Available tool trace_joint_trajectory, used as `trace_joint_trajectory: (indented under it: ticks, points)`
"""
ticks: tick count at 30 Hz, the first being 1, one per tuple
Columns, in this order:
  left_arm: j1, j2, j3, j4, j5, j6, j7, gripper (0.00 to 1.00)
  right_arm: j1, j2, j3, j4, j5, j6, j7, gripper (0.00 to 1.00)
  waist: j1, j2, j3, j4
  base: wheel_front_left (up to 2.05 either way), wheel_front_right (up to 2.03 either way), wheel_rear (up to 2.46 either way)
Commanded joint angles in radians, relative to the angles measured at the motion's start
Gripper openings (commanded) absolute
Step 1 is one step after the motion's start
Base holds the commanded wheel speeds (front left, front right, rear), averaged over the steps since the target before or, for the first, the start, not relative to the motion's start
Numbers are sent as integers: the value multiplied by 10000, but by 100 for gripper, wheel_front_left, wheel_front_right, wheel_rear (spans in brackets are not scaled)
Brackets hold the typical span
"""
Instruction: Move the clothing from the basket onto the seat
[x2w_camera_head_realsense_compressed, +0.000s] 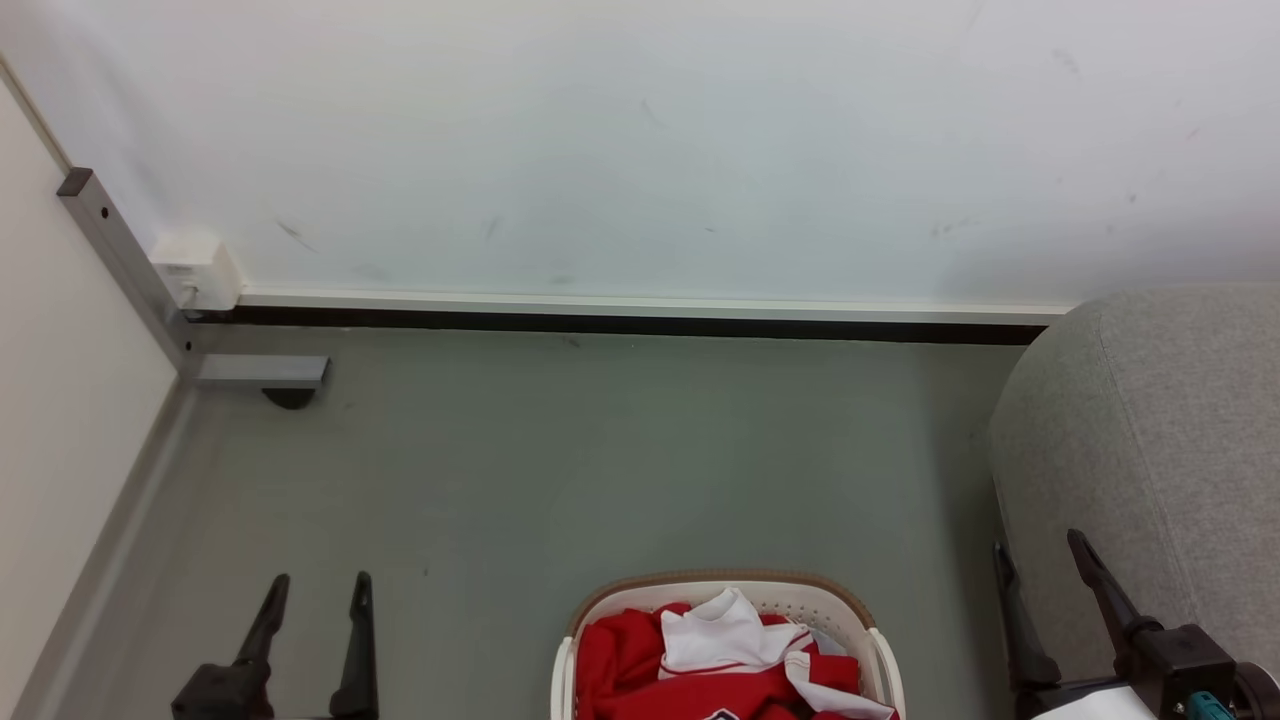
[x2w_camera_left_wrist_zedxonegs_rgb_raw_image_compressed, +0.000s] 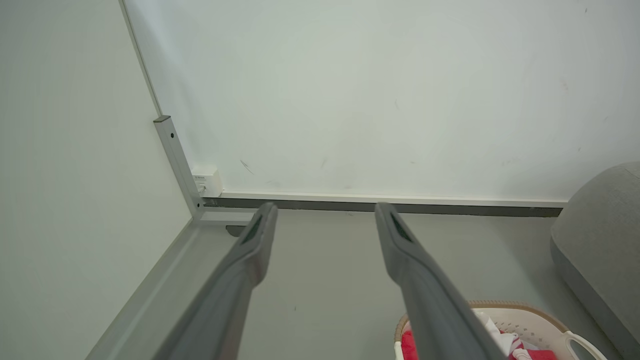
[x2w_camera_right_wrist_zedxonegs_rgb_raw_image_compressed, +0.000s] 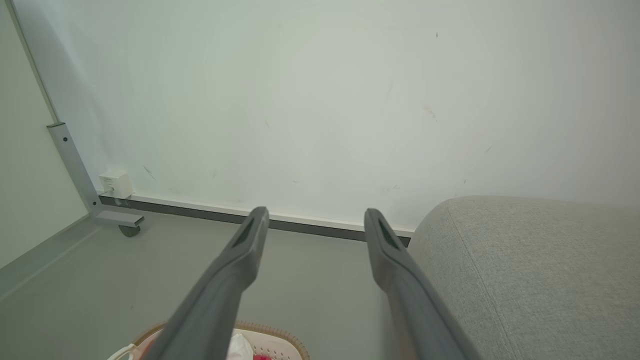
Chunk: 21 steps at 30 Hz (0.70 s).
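The white perforated basket (x2w_camera_head_realsense_compressed: 860, 620) with its brown rim stands on the floor at the bottom centre of the head view, holding red clothing (x2w_camera_head_realsense_compressed: 625, 655) with white trim. The grey seat (x2w_camera_head_realsense_compressed: 1150, 440) fills the right side. My left gripper (x2w_camera_head_realsense_compressed: 318, 590) is open at the lower left, well left of the basket, holding nothing. My right gripper (x2w_camera_head_realsense_compressed: 1040, 555) is open at the lower right, between basket and seat, also holding nothing. The left wrist view shows the basket (x2w_camera_left_wrist_zedxonegs_rgb_raw_image_compressed: 525, 320) and clothing (x2w_camera_left_wrist_zedxonegs_rgb_raw_image_compressed: 410, 347) at its lower right, and the right wrist view shows the seat (x2w_camera_right_wrist_zedxonegs_rgb_raw_image_compressed: 530, 270) and basket rim (x2w_camera_right_wrist_zedxonegs_rgb_raw_image_compressed: 280, 337).
A white wall runs along the back with a dark baseboard (x2w_camera_head_realsense_compressed: 620, 322). A grey metal frame leg with a caster (x2w_camera_head_realsense_compressed: 260, 372) and a small white box (x2w_camera_head_realsense_compressed: 196, 270) sit in the left corner. Grey floor (x2w_camera_head_realsense_compressed: 600, 460) lies between basket and wall.
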Motion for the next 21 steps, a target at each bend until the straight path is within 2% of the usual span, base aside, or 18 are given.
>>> trace_joint_trajectory:
  ticks: [1, 13, 21]
  points:
    - [80, -3, 41, -7, -12, -31, -11, 100, -99, -71, 22, 11, 65, -21, -35, 100, 0, 0, 12, -12, 0, 0, 0]
    - [-165, -31, 73, -76, 53, -121, -11, 100, -285, -70, 38, -84, 161, -21, -35, 100, 0, 0, 407, -217, 0, 0, 0]
    - [-1189, 17, -651, -81, 237, -613, -9, 100, -870, -67, -87, -476, 210, -21, -19, 100, 0, 0, 1611, -485, 0, 0, 0]
